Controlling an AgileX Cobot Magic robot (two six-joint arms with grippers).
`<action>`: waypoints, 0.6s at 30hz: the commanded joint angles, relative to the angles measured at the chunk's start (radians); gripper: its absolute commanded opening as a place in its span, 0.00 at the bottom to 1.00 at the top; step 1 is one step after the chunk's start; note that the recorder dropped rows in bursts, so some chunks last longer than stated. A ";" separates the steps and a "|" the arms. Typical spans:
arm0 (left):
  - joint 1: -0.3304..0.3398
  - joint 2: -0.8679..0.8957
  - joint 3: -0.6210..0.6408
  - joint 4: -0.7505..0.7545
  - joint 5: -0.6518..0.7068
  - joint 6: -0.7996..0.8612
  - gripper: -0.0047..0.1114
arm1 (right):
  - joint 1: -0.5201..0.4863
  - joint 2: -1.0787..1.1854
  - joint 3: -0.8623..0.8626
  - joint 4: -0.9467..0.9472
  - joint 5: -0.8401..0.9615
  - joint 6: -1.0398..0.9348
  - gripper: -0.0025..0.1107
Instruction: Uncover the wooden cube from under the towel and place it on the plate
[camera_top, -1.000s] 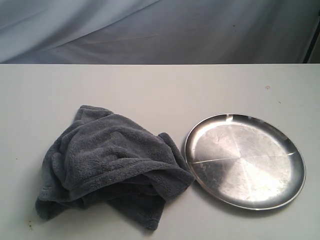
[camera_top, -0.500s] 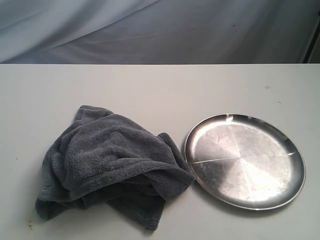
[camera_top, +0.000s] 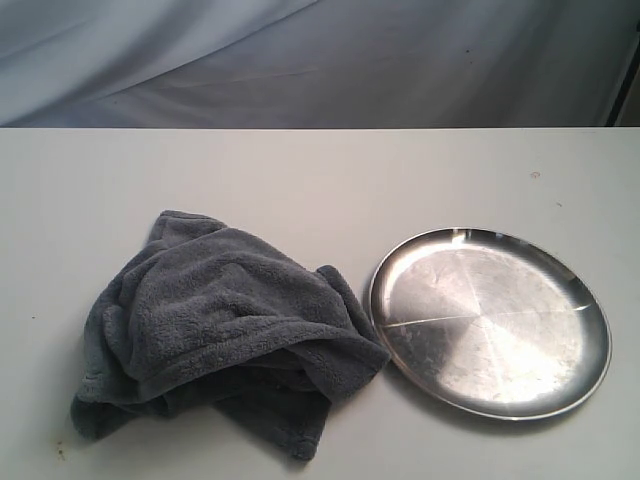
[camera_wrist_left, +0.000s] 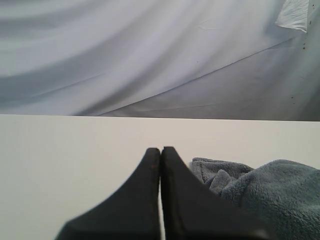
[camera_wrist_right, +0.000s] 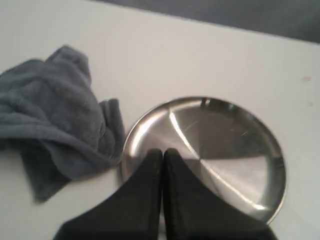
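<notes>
The dark grey fleece towel (camera_top: 225, 325) lies bunched on the white table, left of centre; it also shows in the left wrist view (camera_wrist_left: 270, 187) and the right wrist view (camera_wrist_right: 50, 117). The wooden cube is hidden. To the towel's right, almost touching it, sits the round steel plate (camera_top: 490, 320), bare, also in the right wrist view (camera_wrist_right: 210, 145). My left gripper (camera_wrist_left: 160, 150) is shut with nothing in it, well above the table, short of the towel. My right gripper (camera_wrist_right: 163, 151) is shut and empty, high above the table, short of the plate. Neither gripper appears in the exterior view.
The white table (camera_top: 320, 180) ends at a far edge, with a draped grey-white cloth backdrop (camera_top: 320, 60) behind it. A small dark speck (camera_top: 534, 174) marks the table at the far right.
</notes>
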 joint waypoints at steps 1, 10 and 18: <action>-0.001 -0.002 0.004 0.001 -0.004 -0.002 0.05 | 0.105 0.239 -0.145 -0.012 0.133 0.001 0.02; -0.001 -0.002 0.004 0.001 -0.004 -0.002 0.05 | 0.317 0.654 -0.439 -0.012 0.233 0.001 0.02; -0.001 -0.002 0.004 0.001 -0.004 0.000 0.05 | 0.517 0.901 -0.568 -0.012 0.228 0.001 0.02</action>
